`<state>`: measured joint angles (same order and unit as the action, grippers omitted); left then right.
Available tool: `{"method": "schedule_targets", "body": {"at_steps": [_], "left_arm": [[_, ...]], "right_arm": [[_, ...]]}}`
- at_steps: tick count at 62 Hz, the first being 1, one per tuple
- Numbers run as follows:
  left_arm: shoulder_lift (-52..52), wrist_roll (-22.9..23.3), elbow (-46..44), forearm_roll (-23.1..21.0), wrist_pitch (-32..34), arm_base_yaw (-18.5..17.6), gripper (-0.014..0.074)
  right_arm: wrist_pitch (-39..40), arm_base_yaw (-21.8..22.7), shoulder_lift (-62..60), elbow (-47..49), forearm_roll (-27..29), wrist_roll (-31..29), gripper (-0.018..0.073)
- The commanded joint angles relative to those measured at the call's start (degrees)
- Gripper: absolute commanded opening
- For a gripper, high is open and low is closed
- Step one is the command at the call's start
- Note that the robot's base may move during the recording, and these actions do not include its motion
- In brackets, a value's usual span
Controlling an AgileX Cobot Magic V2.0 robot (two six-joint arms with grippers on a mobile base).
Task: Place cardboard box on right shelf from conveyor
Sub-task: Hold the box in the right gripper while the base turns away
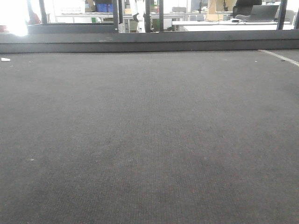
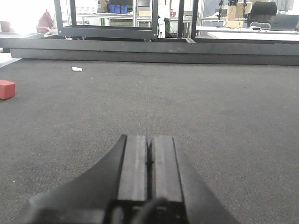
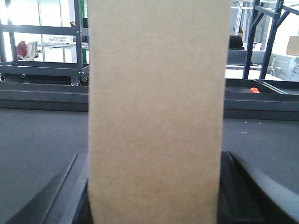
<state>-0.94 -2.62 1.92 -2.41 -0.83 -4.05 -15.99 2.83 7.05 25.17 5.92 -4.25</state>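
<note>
The cardboard box (image 3: 156,112), plain tan and upright, fills the middle of the right wrist view from top to bottom. My right gripper (image 3: 154,161) is shut on the cardboard box, with a dark finger pressed against each side of it. Beneath lies the conveyor (image 3: 37,135), a dark grey woven belt. In the left wrist view my left gripper (image 2: 149,138) hangs low over the conveyor (image 2: 210,102), pads pressed together with nothing between them. The front view shows only bare conveyor (image 1: 149,140), with no gripper in it. The right shelf is out of view.
A small red block (image 2: 6,89) and a white scrap (image 2: 77,69) lie on the belt at the left. A raised dark edge frame (image 1: 149,44) bounds the far side. Behind it stand metal racks (image 2: 112,18) and desks. An orange item (image 3: 254,90) sits beyond the frame.
</note>
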Motion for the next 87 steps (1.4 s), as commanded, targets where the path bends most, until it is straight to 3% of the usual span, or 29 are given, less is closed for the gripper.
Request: {"method": "schedule_targets", "body": {"at_steps": [1,87], "left_arm": [[-0.3,0.0,0.3,-0.3,5.0,0.0,-0.0116],[-0.3,0.0,0.3,-0.3,5.0,0.0,-0.0116]], "right_arm": [[6.4,0.4,0.6,1.5,0.2,-0.4,0.011],[6.4,0.4,0.6,1.5,0.2,-0.4,0.011]]}}
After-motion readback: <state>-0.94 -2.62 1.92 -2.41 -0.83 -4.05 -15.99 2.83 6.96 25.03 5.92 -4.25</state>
